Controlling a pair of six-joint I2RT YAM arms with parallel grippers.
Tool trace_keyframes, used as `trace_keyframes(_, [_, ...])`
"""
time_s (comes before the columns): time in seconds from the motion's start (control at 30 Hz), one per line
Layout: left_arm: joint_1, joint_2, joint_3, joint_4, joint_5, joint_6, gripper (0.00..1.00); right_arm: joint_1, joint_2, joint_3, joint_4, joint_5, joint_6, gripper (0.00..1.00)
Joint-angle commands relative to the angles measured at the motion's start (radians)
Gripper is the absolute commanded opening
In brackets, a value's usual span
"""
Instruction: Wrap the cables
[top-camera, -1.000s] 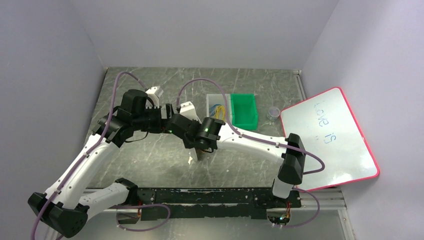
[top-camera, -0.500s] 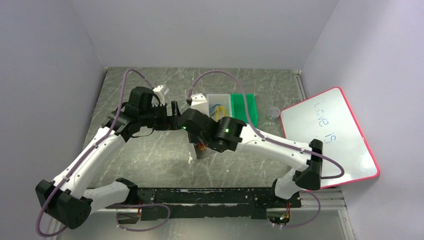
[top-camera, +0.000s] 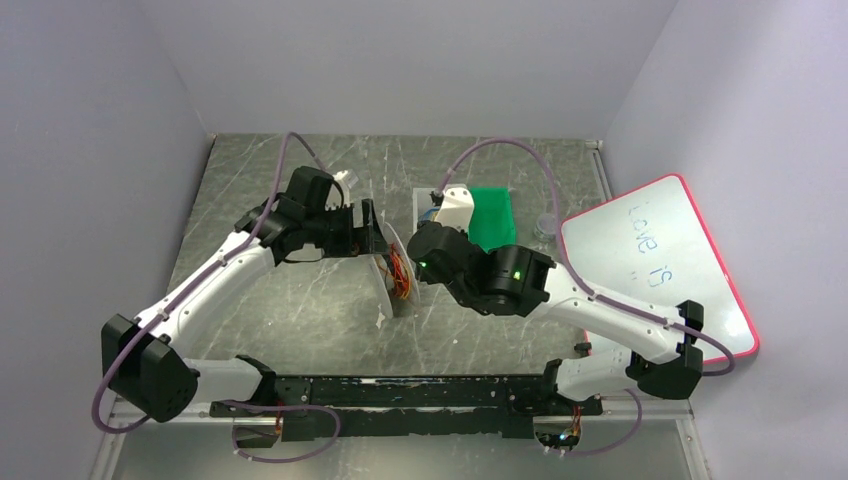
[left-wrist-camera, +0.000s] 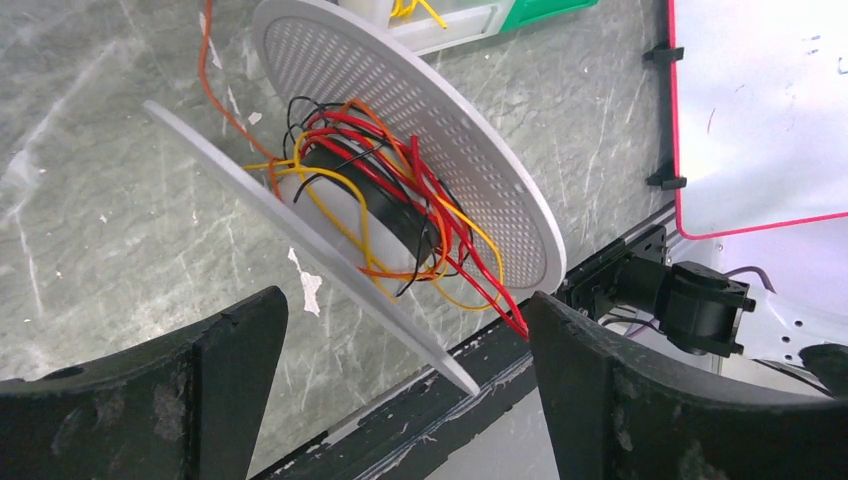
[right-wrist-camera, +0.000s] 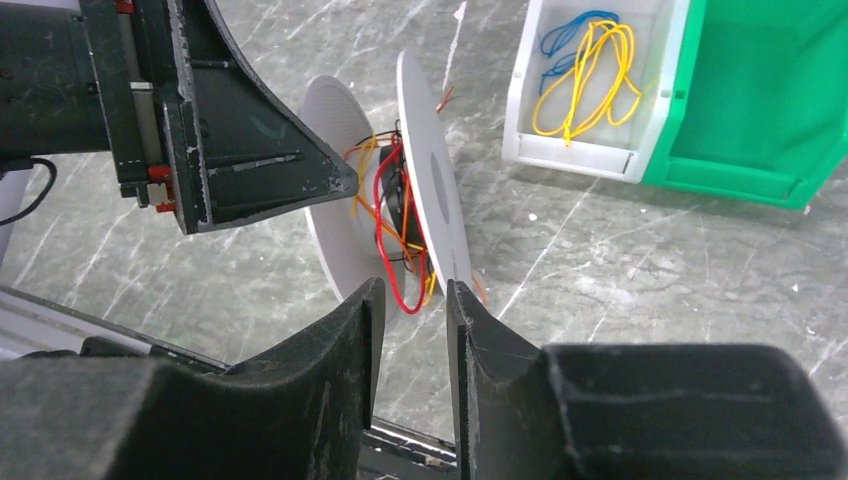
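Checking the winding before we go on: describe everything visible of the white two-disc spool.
The white plastic-looking spool has a perforated disc and a plain disc joined by a pale hub. Red, orange, yellow and black wires loop loosely around the hub, some strands hanging out. It stands tilted on its edge on the grey marbled table. The open left tool faces it; contact cannot be told.

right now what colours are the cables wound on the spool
Red, yellow, orange and black cables; clearest in the left wrist view.
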Motion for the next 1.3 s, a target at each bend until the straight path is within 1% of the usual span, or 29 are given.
trace_keyframes(0.0, [-0.024,0.025,0.050,0.010,-0.008,-0.016,0.93,0.005,-0.020,-0.035,-0.013,0.055,0.030,0.33])
trace_keyframes(0.37, [-0.045,0.040,0.082,-0.063,-0.089,0.005,0.93,-0.001,-0.012,-0.066,-0.031,0.085,0.035,0.34])
trace_keyframes(0.8, [-0.045,0.044,0.086,-0.079,-0.097,0.015,0.94,-0.039,-0.005,-0.096,-0.020,0.069,0.029,0.36])
trace_keyframes(0.87, [-0.045,0.041,0.092,-0.085,-0.104,0.016,0.93,-0.068,0.000,-0.099,-0.013,0.052,0.012,0.36])
trace_keyframes(1.17, [-0.044,-0.023,0.125,-0.117,-0.151,0.033,0.93,-0.304,0.023,-0.117,0.111,-0.177,-0.148,0.37])
trace_keyframes(1.27, [-0.045,-0.053,0.138,-0.127,-0.172,0.044,0.94,-0.357,0.060,-0.121,0.142,-0.230,-0.183,0.37])
